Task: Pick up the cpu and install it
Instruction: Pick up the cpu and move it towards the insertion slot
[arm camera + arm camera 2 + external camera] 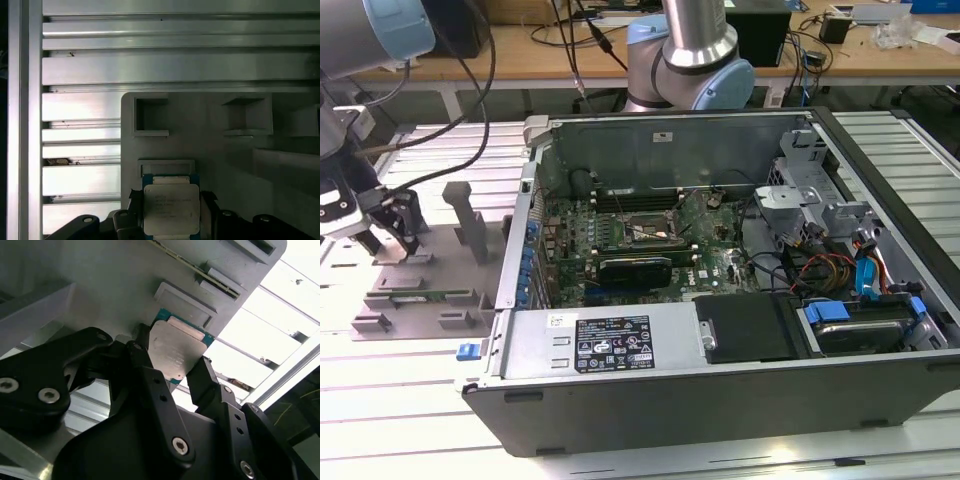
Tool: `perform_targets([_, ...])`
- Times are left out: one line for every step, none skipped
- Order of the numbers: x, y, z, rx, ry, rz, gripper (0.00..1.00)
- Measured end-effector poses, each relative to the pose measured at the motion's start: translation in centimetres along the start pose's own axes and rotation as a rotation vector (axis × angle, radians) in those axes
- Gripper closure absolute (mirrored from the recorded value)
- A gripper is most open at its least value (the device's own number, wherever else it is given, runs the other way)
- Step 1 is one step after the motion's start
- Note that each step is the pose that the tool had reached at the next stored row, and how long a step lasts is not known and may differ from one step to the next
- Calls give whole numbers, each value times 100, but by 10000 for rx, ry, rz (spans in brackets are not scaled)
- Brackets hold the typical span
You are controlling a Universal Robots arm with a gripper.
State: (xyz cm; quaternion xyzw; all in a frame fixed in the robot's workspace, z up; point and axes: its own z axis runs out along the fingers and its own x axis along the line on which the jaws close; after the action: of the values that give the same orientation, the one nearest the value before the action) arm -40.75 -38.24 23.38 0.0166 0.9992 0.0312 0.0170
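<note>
At the exterior view's left, the end effector (392, 243) hangs over the grey tray (420, 292) on the tabletop (380, 400), well apart from the open computer case (720, 405). In the second wrist view its fingers (145, 372) grasp the cpu (175, 352) by opposite edges, close to the tray. The chip looks light, stiff, slick-topped and probably fragile underneath, so its edges suit gripping. Its silver top faces the wrist cameras; being square, it has no long axis.

Dull silvery metal cpu (175, 352), matt plastic tray (210, 150)
</note>
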Motion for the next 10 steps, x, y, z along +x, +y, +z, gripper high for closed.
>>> perform_targets([-4,17,-130,14,0,-1,46])
perform_targets([-7,25,-221,14,-1,-1,46])
perform_targets([-11,35,-320,17,-1,-1,46])
perform_targets([-12,41,-385,17,-1,0,46])
perform_targets([-15,47,-450,20,-1,-1,46])
perform_targets([-18,59,-560,30,-2,-1,46])
perform_targets([-22,70,-684,33,-1,-1,46])
perform_targets([-26,85,-821,33,-2,-2,46])
perform_targets([-30,95,-925,34,-1,-1,46])
perform_targets([-32,100,-989,33,-1,-2,46])
